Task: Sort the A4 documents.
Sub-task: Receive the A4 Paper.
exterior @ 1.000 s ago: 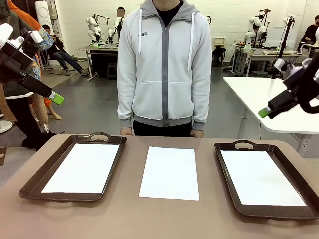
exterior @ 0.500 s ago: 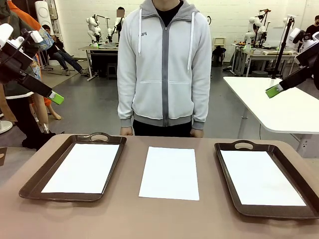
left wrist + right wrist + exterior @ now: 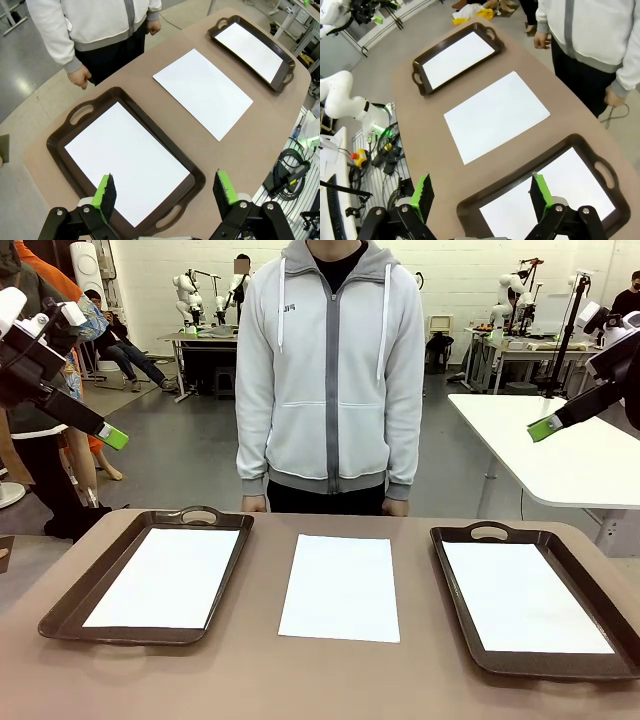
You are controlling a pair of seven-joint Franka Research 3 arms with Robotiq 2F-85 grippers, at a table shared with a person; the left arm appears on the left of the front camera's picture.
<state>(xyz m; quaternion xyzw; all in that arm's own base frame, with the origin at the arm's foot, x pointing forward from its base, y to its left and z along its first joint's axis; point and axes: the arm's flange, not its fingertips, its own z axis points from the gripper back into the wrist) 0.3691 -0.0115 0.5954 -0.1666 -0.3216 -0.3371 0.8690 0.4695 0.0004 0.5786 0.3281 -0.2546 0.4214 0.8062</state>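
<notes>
Three white A4 documents lie flat. One sheet (image 3: pixel 165 577) fills the left brown tray (image 3: pixel 75 592), another (image 3: pixel 341 586) rests on the bare table between the trays, and a third (image 3: pixel 522 595) lies in the right tray (image 3: pixel 455 590). My left gripper (image 3: pixel 113 437) hangs high over the left side, open and holding nothing; its wrist view looks down on the left tray's sheet (image 3: pixel 125 160) from between the fingers (image 3: pixel 165 190). My right gripper (image 3: pixel 543 428) hovers high at the right, open and holding nothing (image 3: pixel 482 191), above the right tray's sheet (image 3: pixel 570 175).
A person in a white hoodie stands at the far edge, hands (image 3: pixel 252 503) hanging by the table rim. Each tray has handles at both ends (image 3: pixel 200 514). Brown tabletop (image 3: pixel 270 670) shows in front of the trays. Cables and equipment (image 3: pixel 287 167) lie beside the table.
My right gripper has risen and drifted slightly right, away from the table. The left arm, sheets, trays and person are unmoved.
</notes>
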